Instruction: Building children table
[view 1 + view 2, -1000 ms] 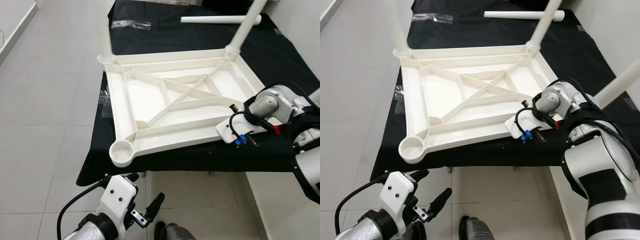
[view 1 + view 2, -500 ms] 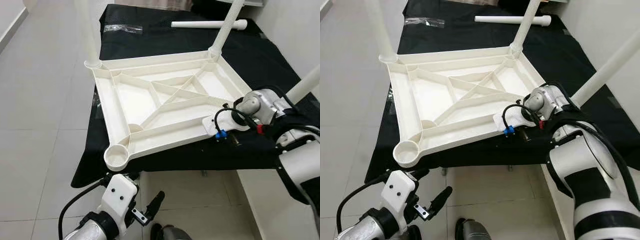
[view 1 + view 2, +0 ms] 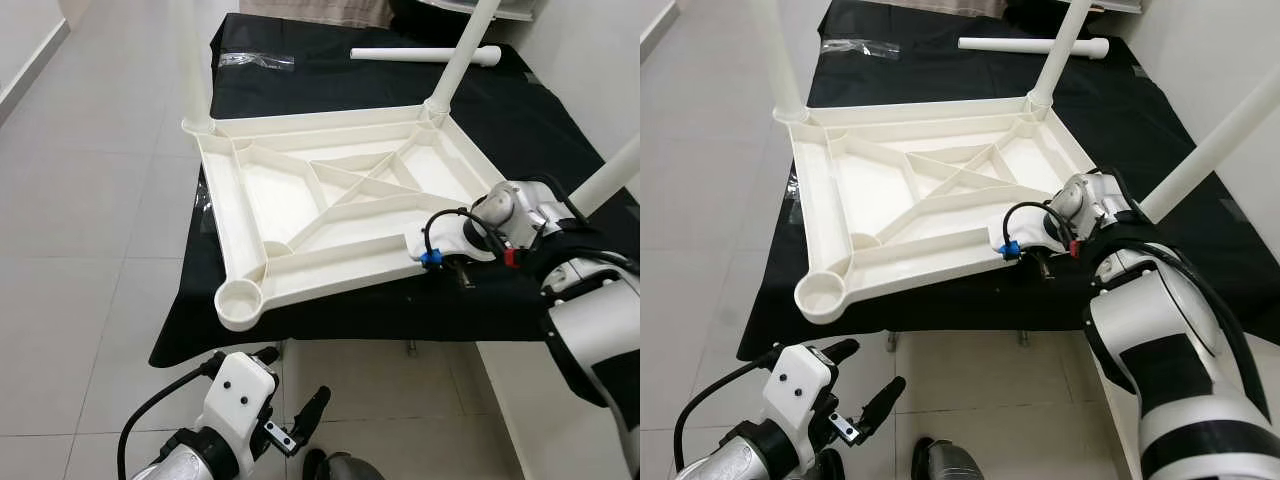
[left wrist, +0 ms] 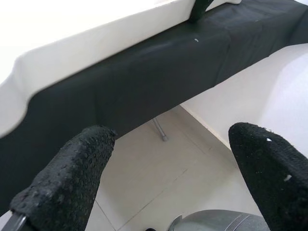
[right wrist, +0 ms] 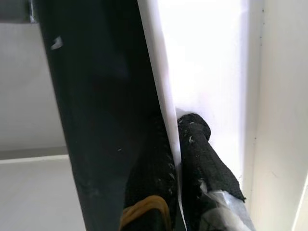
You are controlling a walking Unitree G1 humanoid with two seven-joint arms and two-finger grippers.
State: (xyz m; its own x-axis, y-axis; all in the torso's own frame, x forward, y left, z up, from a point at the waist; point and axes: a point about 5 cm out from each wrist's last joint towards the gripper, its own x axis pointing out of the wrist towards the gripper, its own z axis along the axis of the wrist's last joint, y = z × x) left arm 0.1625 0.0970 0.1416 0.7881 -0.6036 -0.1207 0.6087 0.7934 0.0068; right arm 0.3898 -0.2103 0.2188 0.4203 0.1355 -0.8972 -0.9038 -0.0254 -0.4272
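Note:
The white plastic table top [image 3: 290,195] lies upside down on a black-covered surface [image 3: 330,310]. White legs stand in its far left [image 3: 193,70], far right [image 3: 462,55] and near right [image 3: 612,172] corners. The near left socket [image 3: 240,303] holds no leg. One loose leg [image 3: 420,54] lies on the cloth at the far end. My right gripper [image 5: 174,127] is shut on the thin near rim [image 3: 940,262] of the table top, close to its right corner. My left gripper [image 4: 171,139] hangs open, at about table height in front of the cloth's edge.
A clear plastic bag [image 3: 258,60] lies on the cloth at the far left. Light floor tiles [image 3: 90,200] stretch along the left side. A pale wall [image 3: 600,60] runs close on the right. The cloth drapes over the near edge.
The whole view has shifted a little with the camera. My right gripper keeps its hold on the rim. The left arm hangs as before.

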